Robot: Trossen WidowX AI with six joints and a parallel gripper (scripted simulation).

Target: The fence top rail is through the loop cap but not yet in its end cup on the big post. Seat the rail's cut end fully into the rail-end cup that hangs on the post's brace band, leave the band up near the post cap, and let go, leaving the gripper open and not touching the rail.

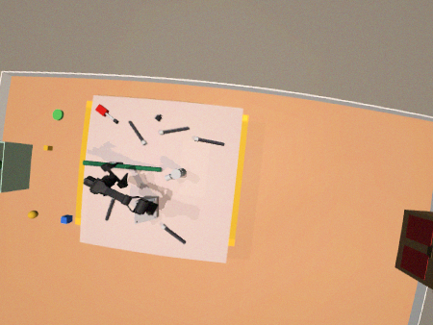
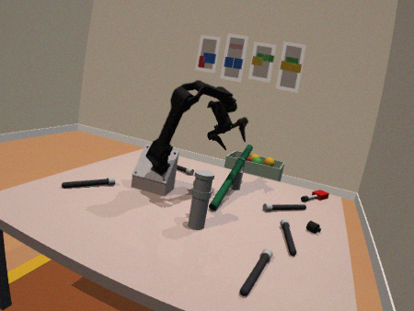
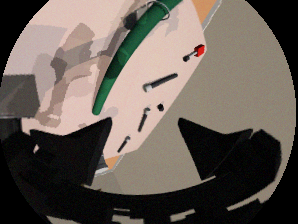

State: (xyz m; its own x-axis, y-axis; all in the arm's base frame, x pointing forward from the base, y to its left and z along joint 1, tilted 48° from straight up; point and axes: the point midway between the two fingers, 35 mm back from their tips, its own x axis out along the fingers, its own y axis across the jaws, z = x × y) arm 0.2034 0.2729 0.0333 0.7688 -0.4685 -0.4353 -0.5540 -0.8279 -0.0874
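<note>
The green top rail (image 2: pixel 230 177) runs through the loop cap on a small grey post (image 2: pixel 237 177). Its near cut end sits beside the big grey post (image 2: pixel 201 200), just right of it and apart from it. The rail also shows in the overhead view (image 1: pixel 121 166) and the wrist view (image 3: pixel 136 39). The big post shows in the overhead view (image 1: pixel 176 174). I cannot make out the cup or the brace band clearly. My gripper (image 2: pixel 230 131) is open and empty, hanging above the rail's far half without touching it; its fingers frame the wrist view (image 3: pixel 140 137).
Several dark bolts with grey heads lie on the table (image 2: pixel 288 236) (image 2: pixel 256 272) (image 2: pixel 88 183). A red-handled tool (image 2: pixel 317 195) and a small black cap (image 2: pixel 313 226) lie at the right. A green bin (image 2: pixel 254 166) with coloured balls stands behind. The arm base (image 2: pixel 155 175) stands left of the posts.
</note>
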